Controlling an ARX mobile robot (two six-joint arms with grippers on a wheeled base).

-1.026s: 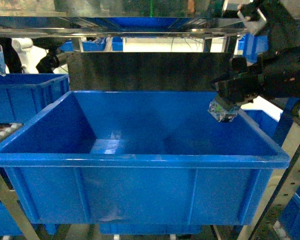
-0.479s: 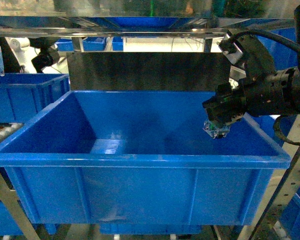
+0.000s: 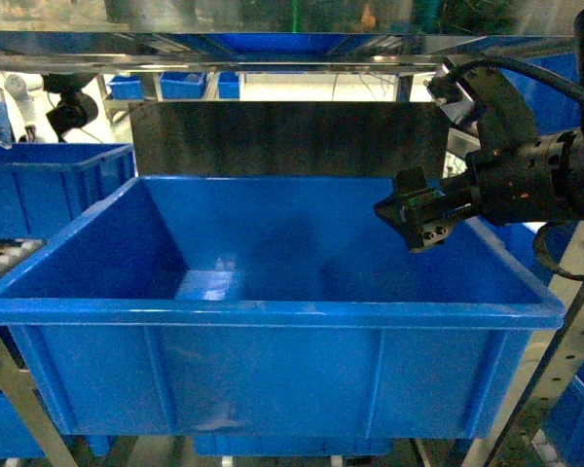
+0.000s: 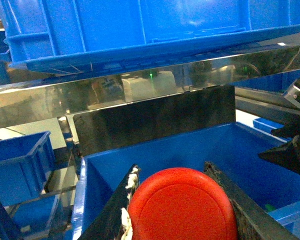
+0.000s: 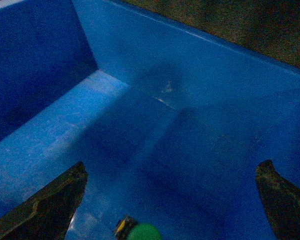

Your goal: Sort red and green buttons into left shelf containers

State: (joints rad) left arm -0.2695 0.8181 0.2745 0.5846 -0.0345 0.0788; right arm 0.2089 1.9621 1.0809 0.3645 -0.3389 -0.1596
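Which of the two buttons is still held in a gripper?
The red button, wedged between the left gripper fingers. The green button lies loose in the blue bin below the open right gripper.

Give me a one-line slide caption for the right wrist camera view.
Right gripper jaws spread wide over the blue bin, the green button lying free on its floor below.

bin [image 3: 273, 311] centre | button [image 5: 142, 233] inside, on floor (near side) | second bin [image 3: 49, 185] behind-left

Green button [image 5: 142, 233] and red button [image 4: 182, 205], both bottom-edge cropped.
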